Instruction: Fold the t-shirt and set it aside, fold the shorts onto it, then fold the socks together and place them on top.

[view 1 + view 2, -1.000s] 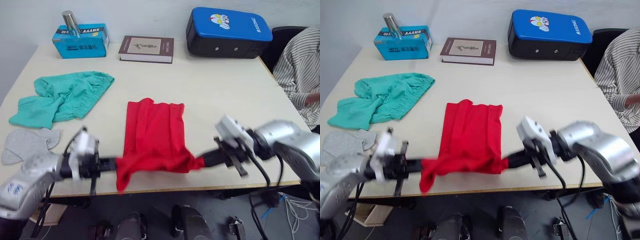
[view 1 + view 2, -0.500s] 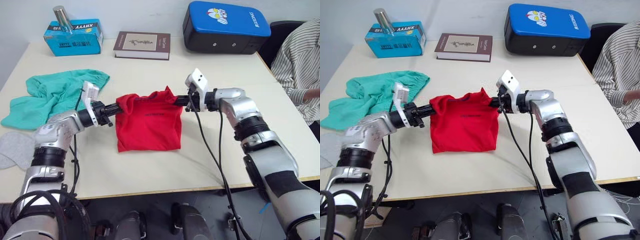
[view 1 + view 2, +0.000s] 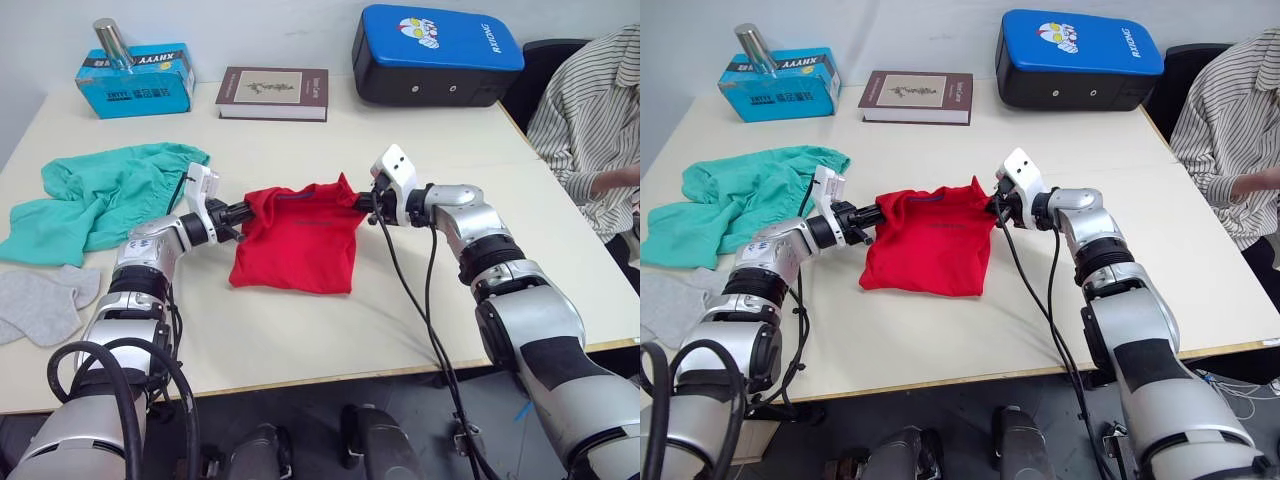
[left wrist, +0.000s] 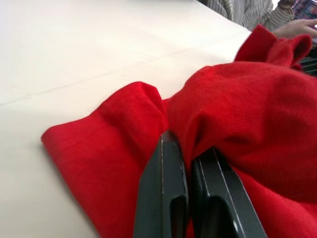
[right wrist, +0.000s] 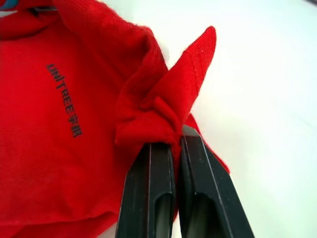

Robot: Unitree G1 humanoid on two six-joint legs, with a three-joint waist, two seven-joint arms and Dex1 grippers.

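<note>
The red t-shirt (image 3: 297,240) lies folded in half at the middle of the table, dark chest mark up. My left gripper (image 3: 243,211) is shut on its far left corner, red cloth pinched between the fingers (image 4: 163,198). My right gripper (image 3: 362,201) is shut on the far right corner, where a peak of cloth (image 5: 163,106) stands up. The teal shorts (image 3: 100,195) lie crumpled at the left of the table. The grey socks (image 3: 40,303) rest flat near the left front edge.
At the back of the table (image 3: 400,310) stand a blue tissue box (image 3: 136,80) with a metal cylinder (image 3: 106,43) on it, a brown book (image 3: 272,92) and a blue padded case (image 3: 432,55). A person in a striped shirt (image 3: 590,110) sits at the right.
Both grippers carried the shirt's near edge up and over to the far edge, folding it in half. They now hold the corners lower, near the table. The camera has shifted.
</note>
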